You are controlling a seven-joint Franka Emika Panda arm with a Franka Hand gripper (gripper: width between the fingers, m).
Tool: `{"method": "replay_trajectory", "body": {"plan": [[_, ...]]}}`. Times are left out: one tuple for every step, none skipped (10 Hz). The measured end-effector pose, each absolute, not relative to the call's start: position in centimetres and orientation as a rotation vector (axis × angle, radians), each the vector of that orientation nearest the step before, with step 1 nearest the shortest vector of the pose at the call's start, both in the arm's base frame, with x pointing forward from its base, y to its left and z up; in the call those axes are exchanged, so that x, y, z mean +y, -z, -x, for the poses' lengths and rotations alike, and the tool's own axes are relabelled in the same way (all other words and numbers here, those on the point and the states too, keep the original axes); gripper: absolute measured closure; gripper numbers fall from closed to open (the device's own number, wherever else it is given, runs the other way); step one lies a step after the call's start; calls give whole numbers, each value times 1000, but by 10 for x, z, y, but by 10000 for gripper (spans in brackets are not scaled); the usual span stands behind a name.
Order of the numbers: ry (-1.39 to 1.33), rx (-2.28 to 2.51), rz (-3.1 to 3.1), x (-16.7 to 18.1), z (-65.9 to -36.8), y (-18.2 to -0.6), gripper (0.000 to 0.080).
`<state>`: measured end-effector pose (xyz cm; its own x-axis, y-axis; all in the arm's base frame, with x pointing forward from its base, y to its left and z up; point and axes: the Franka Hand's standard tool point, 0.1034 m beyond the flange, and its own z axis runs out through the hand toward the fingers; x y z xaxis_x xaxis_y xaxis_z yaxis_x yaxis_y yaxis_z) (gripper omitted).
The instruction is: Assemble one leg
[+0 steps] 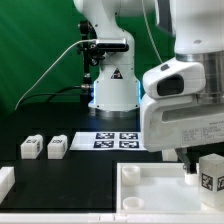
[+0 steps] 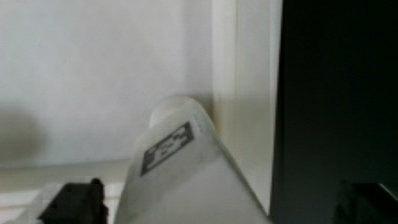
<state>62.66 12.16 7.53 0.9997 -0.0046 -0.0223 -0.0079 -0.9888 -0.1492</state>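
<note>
One leg (image 1: 210,172), a small white block with a square tag, stands upright at the exterior view's right end of the white tray panel (image 1: 150,186). My gripper (image 1: 198,166) hangs straight over it. In the wrist view the leg (image 2: 178,160) runs up between my dark fingers (image 2: 75,202), next to the tray's raised rim (image 2: 246,60). Gaps show between the leg and the fingers, wider on one side, so the jaws stand open around it. Two more legs (image 1: 31,147) (image 1: 57,146) lie on the black table at the exterior view's left.
The marker board (image 1: 118,139) lies in front of the arm's white base (image 1: 112,90). Another white part (image 1: 5,181) sits at the exterior view's left edge. Black cables run behind, against a green backdrop.
</note>
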Motion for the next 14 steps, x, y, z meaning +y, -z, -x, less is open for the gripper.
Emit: {"method": "replay_trajectory", "body": {"plan": [[-32, 11, 2991, 121, -627, -76, 150], [-32, 12, 2992, 121, -627, -76, 273], [-31, 13, 2992, 121, -627, -76, 414], [-31, 14, 2994, 119, -627, -75, 414], [-31, 18, 2995, 117, -628, -75, 496], [-31, 18, 2995, 117, -628, -75, 496], [-32, 35, 2995, 116, -628, -75, 496], [-39, 100, 2995, 115, -629, -75, 498], [-48, 168, 2998, 111, -637, -77, 498], [-71, 444, 2976, 111, -641, -76, 503], [-96, 829, 2907, 111, -640, -75, 505], [-125, 1164, 2788, 108, -640, -73, 505], [-168, 1444, 2641, 106, -639, -73, 505], [-207, 1686, 2491, 107, -638, -73, 505]]}}
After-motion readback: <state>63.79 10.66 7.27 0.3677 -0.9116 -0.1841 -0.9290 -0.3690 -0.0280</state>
